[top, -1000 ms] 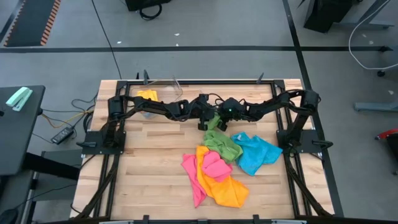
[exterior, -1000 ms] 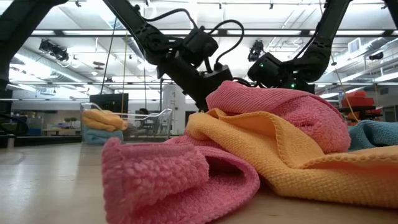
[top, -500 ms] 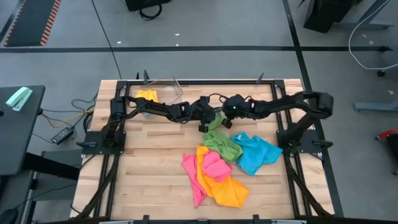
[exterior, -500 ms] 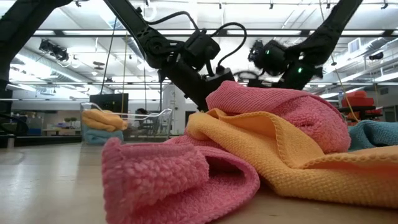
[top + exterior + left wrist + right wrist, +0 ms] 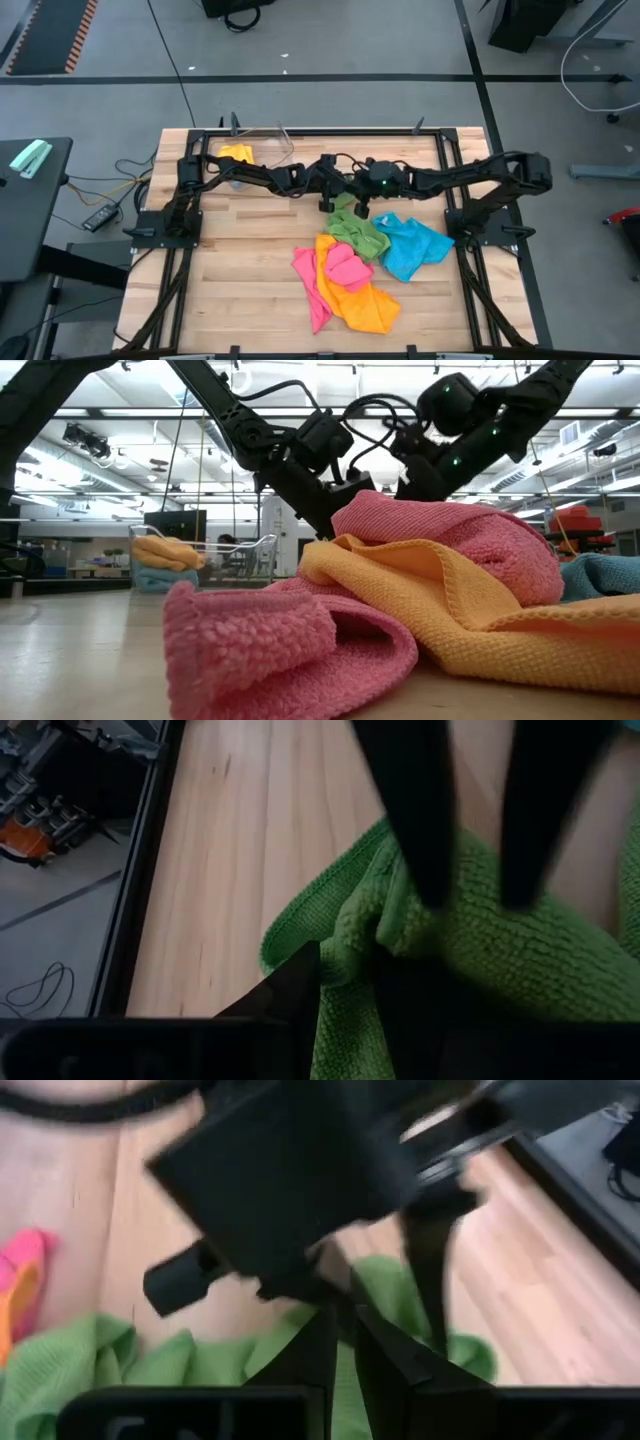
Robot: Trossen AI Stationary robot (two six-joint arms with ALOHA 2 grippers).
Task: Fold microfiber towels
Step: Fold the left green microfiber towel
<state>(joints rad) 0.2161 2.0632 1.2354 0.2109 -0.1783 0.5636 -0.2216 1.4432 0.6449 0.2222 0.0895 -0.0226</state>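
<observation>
Towels lay heaped near the middle of the desk [image 5: 240, 270]: a green towel [image 5: 357, 230] farthest back, a blue one [image 5: 412, 246] beside it on the right, and a pink [image 5: 345, 265] and an orange towel [image 5: 360, 300] tangled together toward the front edge. Both hands met at the green towel's rear edge. The left hand [image 5: 336, 196] had its fingers [image 5: 425, 830] pressed down onto the cloth, standing a little apart with a ridge of green between them; whether it was truly pinched I cannot tell. The right hand [image 5: 362, 205] sat just beside it, its fingers [image 5: 330, 1350] nearly together at the same edge, apparently nipping a thin bit of the hem, though the other arm crowded its wrist view and the grip itself was hidden.

A clear bin [image 5: 255, 150] at the rear left corner held a yellow cloth [image 5: 237, 154], apart from the pile.

By my reading, the step in hand was picking the green towel out of the heap by two points on one edge. None of the four looked folded yet. Next would call for both grips being secure, then lifting and drawing the hands apart to spread the cloth flat on bare wood, clear of the blue and orange ones touching it.
</observation>
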